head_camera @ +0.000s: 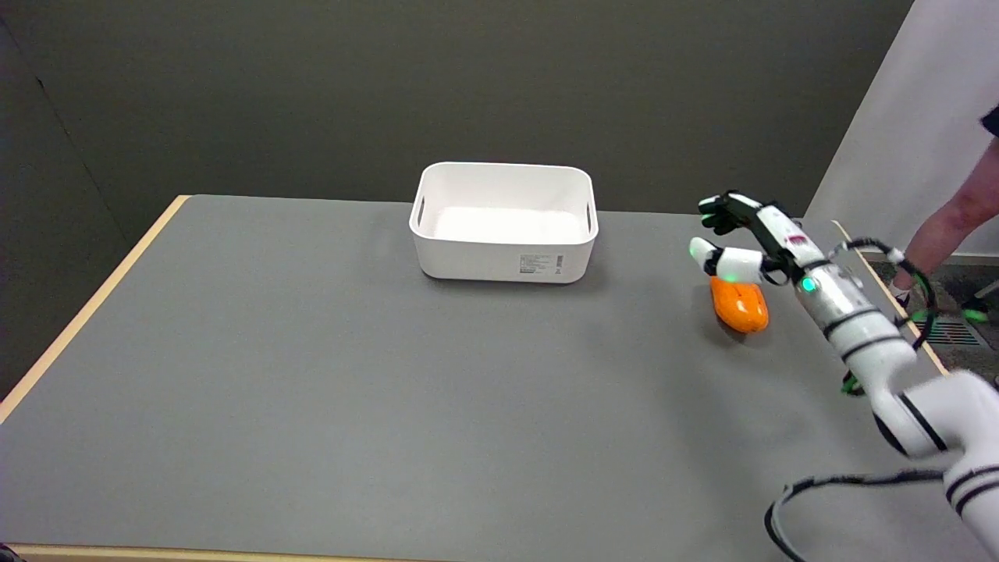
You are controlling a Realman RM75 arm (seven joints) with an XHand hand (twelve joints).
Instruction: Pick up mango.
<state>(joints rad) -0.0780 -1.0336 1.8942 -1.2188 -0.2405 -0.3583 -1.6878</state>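
Observation:
An orange mango (740,305) lies on the grey table (390,375) near its right side. My right hand (737,234) hovers just above and behind the mango, fingers spread apart and holding nothing. The thumb hangs over the mango's far end, and whether it touches the fruit I cannot tell. The white arm reaches in from the lower right.
A white plastic bin (504,222) stands at the back centre, nothing visible inside. The table's right edge (890,289) runs close behind the hand. A person's leg (956,218) is beyond that edge. A black cable (827,488) loops under the arm.

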